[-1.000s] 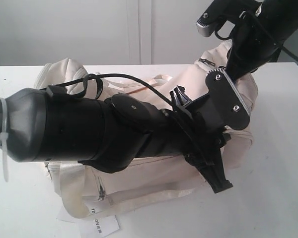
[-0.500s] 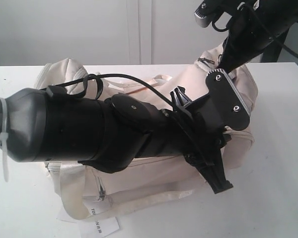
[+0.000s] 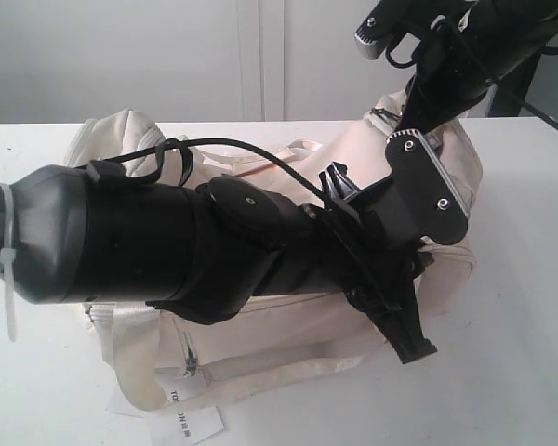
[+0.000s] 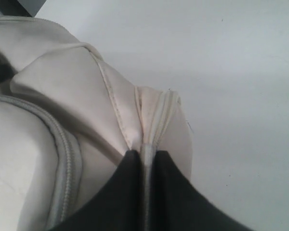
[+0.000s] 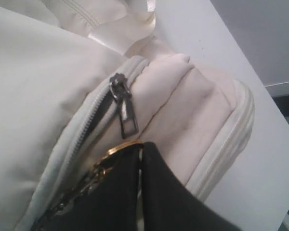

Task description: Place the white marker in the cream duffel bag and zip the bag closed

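One thing of the task is out of sight: the white marker shows in no view, so I cannot tell whether it is already inside the cream duffel bag (image 3: 298, 330), which lies on its side across the white table (image 3: 516, 307).

At the bag's far end the right gripper (image 5: 140, 149) has its jaws together, pressed to the fabric beside the dark teeth of the main zip. A gold ring (image 5: 116, 147) sits right at their tip, but whether it is pinched I cannot tell. Just beyond hangs a small dark zip pull (image 5: 125, 113), which looks to belong to that same main zip.

The left gripper (image 4: 145, 161) is clamped on a fold of the bag at the seam, anchoring it.

The step in hand looks like the zipping. To do it well, the right jaws need a firm hold on that pull, then a draw along the zip's curve while the left hand keeps the cloth taut so that the soft fabric does not bunch.

Around it, the bulky left arm (image 3: 167, 242) and its cable (image 3: 251, 149) hang over the top flap and hide most of the zip from the exterior view. A webbing handle (image 3: 135, 367) and a paper tag (image 3: 184, 423) lie loose at the near corner, clear of the zip.
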`<action>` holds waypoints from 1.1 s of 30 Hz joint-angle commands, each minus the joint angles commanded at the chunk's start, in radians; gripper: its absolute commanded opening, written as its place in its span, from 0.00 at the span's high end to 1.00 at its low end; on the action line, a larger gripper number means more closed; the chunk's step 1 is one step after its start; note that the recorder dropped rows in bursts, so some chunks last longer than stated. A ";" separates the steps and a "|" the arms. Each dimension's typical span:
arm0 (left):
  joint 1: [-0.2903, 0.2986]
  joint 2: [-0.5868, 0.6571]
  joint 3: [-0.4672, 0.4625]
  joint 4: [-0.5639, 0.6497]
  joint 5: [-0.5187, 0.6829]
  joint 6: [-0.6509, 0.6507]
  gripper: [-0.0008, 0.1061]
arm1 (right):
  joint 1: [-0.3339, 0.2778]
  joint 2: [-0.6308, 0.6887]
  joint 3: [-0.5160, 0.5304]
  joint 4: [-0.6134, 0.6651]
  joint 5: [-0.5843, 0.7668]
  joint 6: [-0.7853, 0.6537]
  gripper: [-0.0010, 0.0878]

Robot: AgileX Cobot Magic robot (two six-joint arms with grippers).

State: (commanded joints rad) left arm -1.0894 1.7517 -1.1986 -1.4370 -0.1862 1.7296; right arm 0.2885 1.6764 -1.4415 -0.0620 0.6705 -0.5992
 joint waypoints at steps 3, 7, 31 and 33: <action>0.000 0.000 0.000 0.000 0.000 0.000 0.99 | 0.000 0.001 0.000 0.000 -0.023 0.000 0.99; 0.000 0.000 0.000 0.000 0.001 0.000 0.99 | 0.000 0.002 0.000 0.000 -0.052 0.000 0.99; 0.000 0.000 0.000 0.004 0.033 0.000 0.99 | 0.000 0.010 -0.002 0.009 -0.215 0.000 0.99; 0.000 0.000 0.000 0.004 0.033 0.000 0.99 | 0.000 0.020 -0.002 0.009 -0.225 0.000 0.99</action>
State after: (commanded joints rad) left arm -1.0894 1.7517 -1.1986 -1.4331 -0.1530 1.7296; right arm 0.2885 1.6960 -1.4436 -0.0530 0.4457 -0.5992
